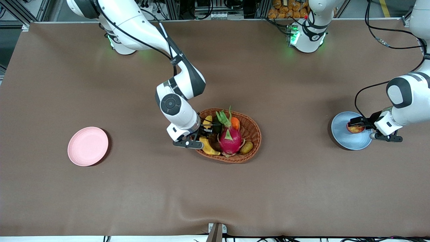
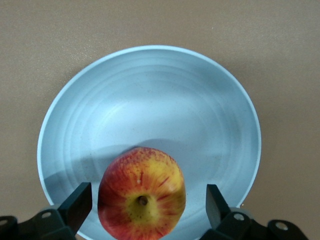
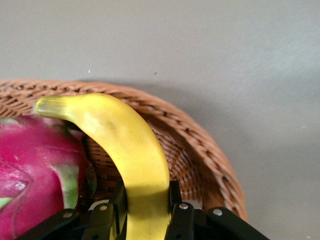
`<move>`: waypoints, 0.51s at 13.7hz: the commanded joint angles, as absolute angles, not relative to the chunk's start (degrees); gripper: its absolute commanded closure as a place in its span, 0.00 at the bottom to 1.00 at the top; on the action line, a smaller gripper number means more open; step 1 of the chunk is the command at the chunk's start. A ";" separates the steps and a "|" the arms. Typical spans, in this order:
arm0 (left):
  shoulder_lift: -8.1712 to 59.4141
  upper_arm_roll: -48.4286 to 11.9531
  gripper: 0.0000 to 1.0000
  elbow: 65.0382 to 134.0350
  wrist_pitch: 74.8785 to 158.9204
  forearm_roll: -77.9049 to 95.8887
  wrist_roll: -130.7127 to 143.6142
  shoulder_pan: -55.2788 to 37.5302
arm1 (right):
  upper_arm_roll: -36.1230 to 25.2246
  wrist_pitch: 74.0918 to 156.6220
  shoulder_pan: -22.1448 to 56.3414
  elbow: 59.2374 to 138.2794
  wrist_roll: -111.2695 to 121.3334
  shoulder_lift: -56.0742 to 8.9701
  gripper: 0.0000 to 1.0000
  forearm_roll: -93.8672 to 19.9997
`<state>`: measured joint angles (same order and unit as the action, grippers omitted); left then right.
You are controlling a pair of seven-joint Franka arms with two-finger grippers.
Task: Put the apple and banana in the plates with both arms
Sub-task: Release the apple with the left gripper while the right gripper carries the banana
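The red and yellow apple rests in the light blue plate toward the left arm's end of the table. My left gripper is open around it, with a gap on each side, as the left wrist view shows: apple, gripper, plate. My right gripper is shut on the middle of the yellow banana in the brown basket. In the right wrist view the banana runs out between the fingers. The pink plate lies bare toward the right arm's end.
The basket also holds a pink dragon fruit, an orange fruit and a brownish oval fruit. The dragon fruit lies right beside the banana. A brown cloth covers the table.
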<state>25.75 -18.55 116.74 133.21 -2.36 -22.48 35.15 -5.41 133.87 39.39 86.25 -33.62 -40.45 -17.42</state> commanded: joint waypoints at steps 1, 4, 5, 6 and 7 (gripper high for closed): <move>25.76 -19.16 0.00 116.02 133.33 -3.52 -22.94 35.33 | -5.45 129.39 36.84 87.01 -32.44 -35.78 0.95 -17.14; 23.21 -20.21 0.00 114.18 131.06 -3.52 -22.76 35.16 | -5.45 127.44 31.75 91.47 -28.23 -29.47 0.92 -17.05; 23.03 -21.17 0.00 112.17 128.61 -3.60 -22.68 35.16 | -5.62 127.44 30.51 94.37 -25.34 -26.83 0.91 -16.35; 23.03 -21.62 0.00 109.63 125.10 -3.52 -22.33 35.16 | -6.32 127.53 29.19 99.01 -20.79 -23.50 0.85 -14.69; 22.94 -22.40 0.00 107.51 122.28 -3.52 -22.15 35.16 | -7.20 127.62 28.31 102.88 -17.00 -20.86 0.85 -12.15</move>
<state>24.11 -21.14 111.26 128.01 -2.38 -22.48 35.03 -6.96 126.74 30.31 91.89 -22.98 -29.05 -15.34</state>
